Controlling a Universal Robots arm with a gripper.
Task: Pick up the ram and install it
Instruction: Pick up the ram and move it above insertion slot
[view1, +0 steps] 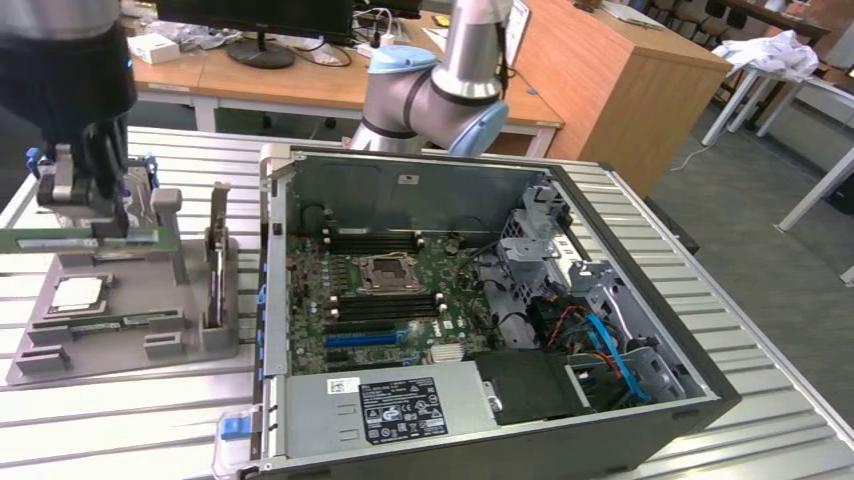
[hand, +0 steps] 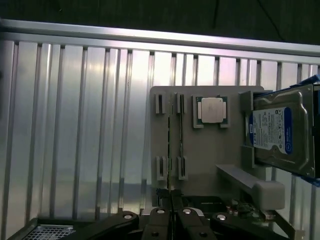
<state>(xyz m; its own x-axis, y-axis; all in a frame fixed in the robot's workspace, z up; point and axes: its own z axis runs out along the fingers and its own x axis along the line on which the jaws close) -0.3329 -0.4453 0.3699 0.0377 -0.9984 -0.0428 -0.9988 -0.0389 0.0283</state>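
My pincer pinches narrow on the ram at frame left, above gray holder, not yet installed in PC case.

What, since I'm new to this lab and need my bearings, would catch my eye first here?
The open computer case dominates the middle of the slatted table, its green motherboard exposed. At the exterior view's left, the gripper is shut on the ram just above a gray holder carrying a processor chip and an upright hard drive.
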